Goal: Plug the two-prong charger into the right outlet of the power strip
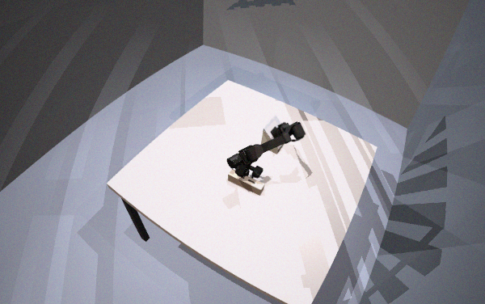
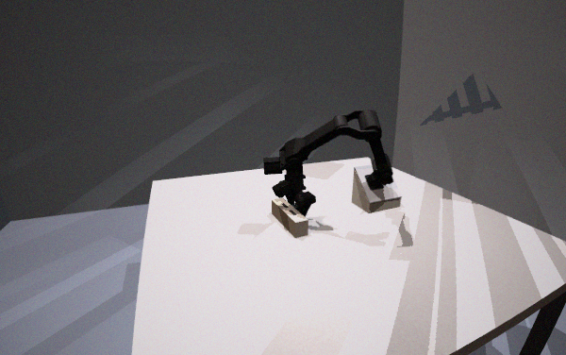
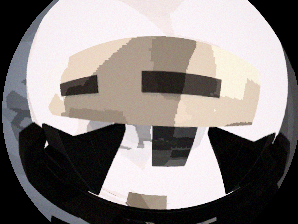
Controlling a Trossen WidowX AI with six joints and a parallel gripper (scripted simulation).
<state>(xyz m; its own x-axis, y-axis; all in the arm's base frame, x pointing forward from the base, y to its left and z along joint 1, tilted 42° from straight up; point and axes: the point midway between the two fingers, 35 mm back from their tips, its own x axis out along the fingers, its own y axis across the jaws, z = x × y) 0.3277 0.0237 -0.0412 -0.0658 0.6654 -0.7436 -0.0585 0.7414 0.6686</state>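
Observation:
The power strip [image 1: 244,186] [image 2: 300,229] [image 3: 120,102] is a beige block on the table, with two dark slots showing on its top in the wrist view. My gripper [image 1: 250,174] [image 2: 294,200] [image 3: 169,128] points down close beside the strip and is open, its black fingers spread wide. A dark grey block [image 3: 174,147], seemingly the charger, shows between the spread fingers in the wrist view, with table visible on both sides of it. Its upper end meets the strip's near edge in that view. Its prongs are hidden, and whether it touches the strip I cannot tell.
The arm reaches over from its base at a beige wedge-shaped block [image 1: 267,140] [image 2: 385,204], behind and to the right of the strip in the top and exterior views. The wedge seems to show at the bottom of the wrist view. Striped shadows cross the table [image 1: 182,162] [image 2: 212,283].

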